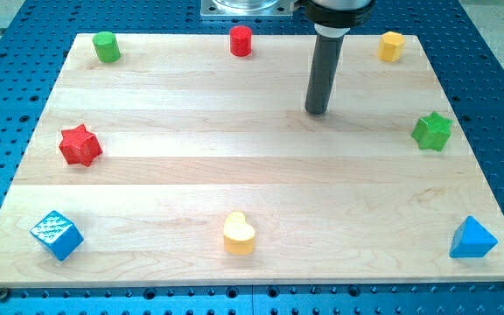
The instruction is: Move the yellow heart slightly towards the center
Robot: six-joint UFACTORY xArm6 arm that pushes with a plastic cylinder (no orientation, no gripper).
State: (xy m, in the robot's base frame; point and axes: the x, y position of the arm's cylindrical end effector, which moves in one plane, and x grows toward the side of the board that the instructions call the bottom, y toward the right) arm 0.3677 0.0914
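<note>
The yellow heart [239,233] lies near the bottom edge of the wooden board [261,166], about mid-width. My tip [317,111] rests on the board in the upper right-of-centre area, well above and to the right of the heart, touching no block.
A green cylinder [106,46] sits at the top left, a red cylinder [241,40] at the top middle, a yellow hexagonal block [392,45] at the top right. A green star [431,131] is at the right, a red star [80,145] at the left, a blue cube [57,234] bottom left, a blue triangle [472,239] bottom right.
</note>
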